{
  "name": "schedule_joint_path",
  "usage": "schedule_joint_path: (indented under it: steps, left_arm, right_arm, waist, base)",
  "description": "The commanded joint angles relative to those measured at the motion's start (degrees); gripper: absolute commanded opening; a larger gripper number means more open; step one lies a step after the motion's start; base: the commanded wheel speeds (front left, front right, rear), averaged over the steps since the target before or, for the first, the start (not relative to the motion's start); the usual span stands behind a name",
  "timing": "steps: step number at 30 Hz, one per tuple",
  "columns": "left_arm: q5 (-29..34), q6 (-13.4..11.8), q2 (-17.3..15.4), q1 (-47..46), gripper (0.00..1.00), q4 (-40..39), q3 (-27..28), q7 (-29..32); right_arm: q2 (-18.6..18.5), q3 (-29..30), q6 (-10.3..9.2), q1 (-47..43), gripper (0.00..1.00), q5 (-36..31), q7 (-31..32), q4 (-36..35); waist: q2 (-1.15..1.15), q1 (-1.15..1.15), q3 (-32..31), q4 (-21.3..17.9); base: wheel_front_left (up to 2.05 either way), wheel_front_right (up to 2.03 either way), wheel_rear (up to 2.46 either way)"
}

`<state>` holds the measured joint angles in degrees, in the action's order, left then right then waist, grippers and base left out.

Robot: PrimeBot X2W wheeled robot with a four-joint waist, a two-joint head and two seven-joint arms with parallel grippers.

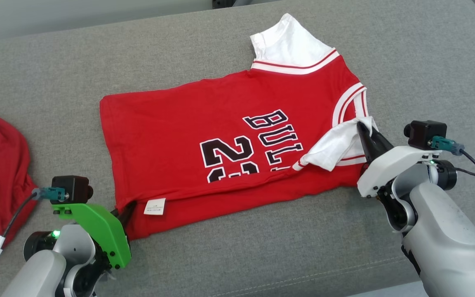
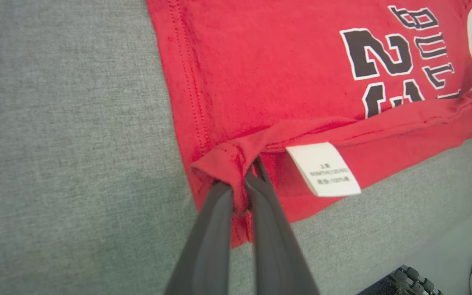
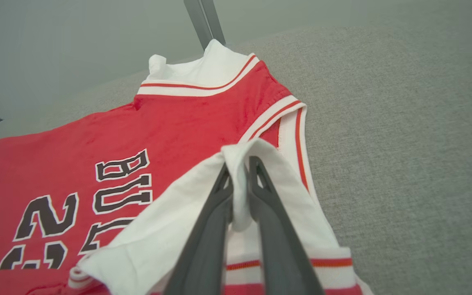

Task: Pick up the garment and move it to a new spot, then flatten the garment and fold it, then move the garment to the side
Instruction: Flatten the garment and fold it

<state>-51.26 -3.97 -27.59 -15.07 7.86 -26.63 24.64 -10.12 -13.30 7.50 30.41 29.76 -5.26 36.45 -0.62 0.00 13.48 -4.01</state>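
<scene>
The jersey (image 1: 188, 123) lies flat on the grey surface (image 1: 262, 255), first fold underway: the left gripper (image 1: 127, 211) clamps the hem corner (image 2: 219, 159), the right gripper (image 1: 364, 131) the white sleeve (image 1: 332, 148). Finishing the fold and moving it aside remain.

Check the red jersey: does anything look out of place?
The near white sleeve lies crumpled across the jersey, pinched by the right gripper. A care label shows at the folded hem, beside the left gripper.
</scene>
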Motion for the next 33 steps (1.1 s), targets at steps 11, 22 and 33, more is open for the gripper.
schedule_joint_path:
  steps: [11,22,33]
  left_arm:
    - [3.8,-2.4,-0.1,3.4,1.0,-6.9,2.1,-9.1]
    - [8.4,-7.1,-0.3,10.6,1.0,-10.8,1.3,-15.3]
    - [6.2,-5.7,-0.4,9.4,1.0,-1.7,-0.3,-11.0]
  right_arm:
    - [-5.7,0.8,-0.03,-1.4,1.0,-6.2,-6.8,-3.8]
    - [-5.4,5.5,-0.03,-13.9,1.0,-12.4,2.2,-18.4]
    - [-4.1,7.1,-0.03,-14.9,1.0,-14.9,10.9,-18.6]
  waist:
    - [0.62,0.0,-1.7,0.3]
    - [0.62,0.0,0.4,-1.0]
    - [0.62,0.0,2.0,-1.7]
  base:
    - [0.0,0.0,0.0]
    - [0.0,0.0,0.0]
    - [0.0,0.0,0.0]
